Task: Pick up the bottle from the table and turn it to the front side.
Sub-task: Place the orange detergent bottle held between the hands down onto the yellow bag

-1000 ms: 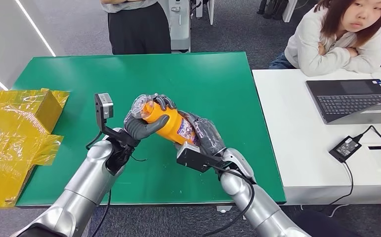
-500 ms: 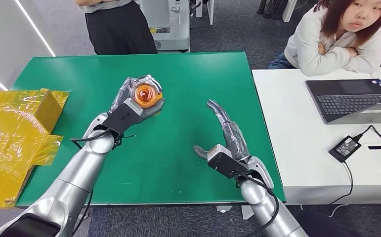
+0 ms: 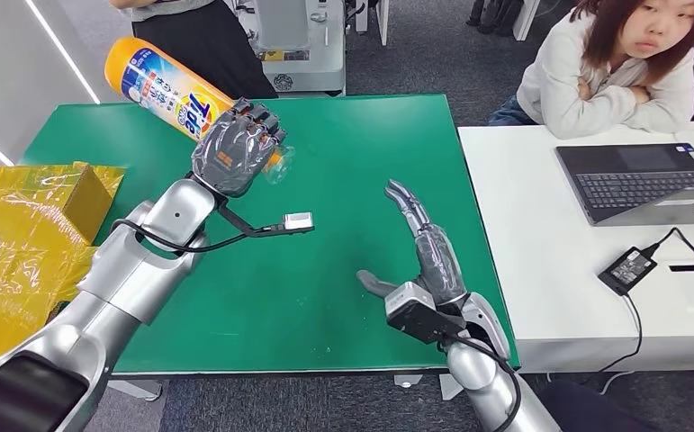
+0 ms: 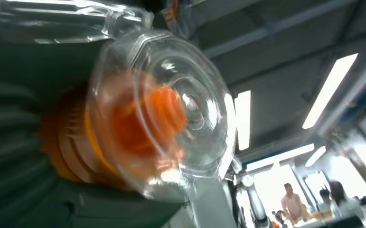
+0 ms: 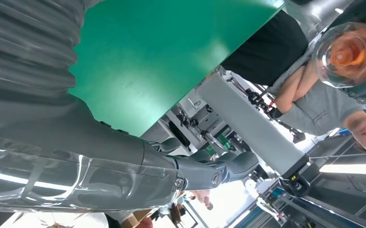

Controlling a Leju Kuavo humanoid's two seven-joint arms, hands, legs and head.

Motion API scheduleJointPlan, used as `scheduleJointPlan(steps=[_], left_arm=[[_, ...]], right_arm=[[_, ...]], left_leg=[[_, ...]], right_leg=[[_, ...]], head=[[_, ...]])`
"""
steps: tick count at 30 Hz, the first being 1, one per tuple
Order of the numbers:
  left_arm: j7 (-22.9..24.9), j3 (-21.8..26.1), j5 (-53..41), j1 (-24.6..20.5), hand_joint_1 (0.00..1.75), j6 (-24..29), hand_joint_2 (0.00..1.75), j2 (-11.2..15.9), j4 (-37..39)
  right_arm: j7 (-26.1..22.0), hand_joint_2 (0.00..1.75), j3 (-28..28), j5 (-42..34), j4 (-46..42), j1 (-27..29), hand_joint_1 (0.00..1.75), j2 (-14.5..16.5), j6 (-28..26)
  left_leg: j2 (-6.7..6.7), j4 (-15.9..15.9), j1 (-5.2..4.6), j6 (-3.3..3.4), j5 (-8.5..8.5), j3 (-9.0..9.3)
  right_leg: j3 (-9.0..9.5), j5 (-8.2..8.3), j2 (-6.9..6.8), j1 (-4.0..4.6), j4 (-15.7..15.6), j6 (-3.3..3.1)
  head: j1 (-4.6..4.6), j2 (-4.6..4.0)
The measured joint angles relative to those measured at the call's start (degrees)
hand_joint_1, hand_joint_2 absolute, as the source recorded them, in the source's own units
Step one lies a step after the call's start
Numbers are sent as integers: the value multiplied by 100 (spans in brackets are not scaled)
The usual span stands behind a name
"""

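Orange bottle [image 3: 165, 88] sits high above our bench [image 3: 343, 144], gripped near its cap by our left robot hand [image 3: 235, 151] (right robot hand [image 3: 419, 247] open, empty); turning it further, we risk a slip.

The left hand [image 3: 235, 153] is raised, back toward the head camera, fingers curled round a bottle [image 3: 158, 88]. The right hand [image 3: 421, 238] is raised too, fingers straight and apart.
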Motion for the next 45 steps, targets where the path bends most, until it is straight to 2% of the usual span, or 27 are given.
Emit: scheduleJointPlan(steps=[10, 16, 23, 27, 45], left_arm=[[253, -392, 13, -177, 175, -146, 175, 163, 302], [172, -378, 125, -104, 175, -108, 175, 612, 585], [-182, 85, 465, 254, 175, -230, 175, 1194, 604], [-397, 345, 733, 318, 175, -217, 175, 1405, 613], [-526, 1119, 1694, 730, 175, -338, 175, 1694, 626]], right_arm=[[-87, 175, 17, -56, -92, 113, 0, -88, -119], [-256, 175, -49, -103, -120, 424, 0, -190, -308], [-289, 175, -246, -12, -406, 854, 0, -298, -343], [-243, 175, -299, 88, -539, 975, 0, -303, -334], [-91, 175, -396, 297, -855, 1107, 0, -303, -119]], left_leg=[[-2, -1, 1, 0, 0, 0], [6, -7, 1, -1, 0, 2], [5, -10, 4, -2, -1, 1], [5, -10, 4, -3, -1, 0], [10, -11, 4, -5, -1, 2]], right_leg=[[0, 0, -1, 1, 1, 0], [-2, -1, 7, 1, 1, -1], [-5, -3, 7, 4, 2, -4], [-5, -3, 6, 4, 2, -4], [-5, -3, 9, 4, 2, -5]], head=[[0, 0], [0, 0], [0, 0], [1, 0], [0, 0]])
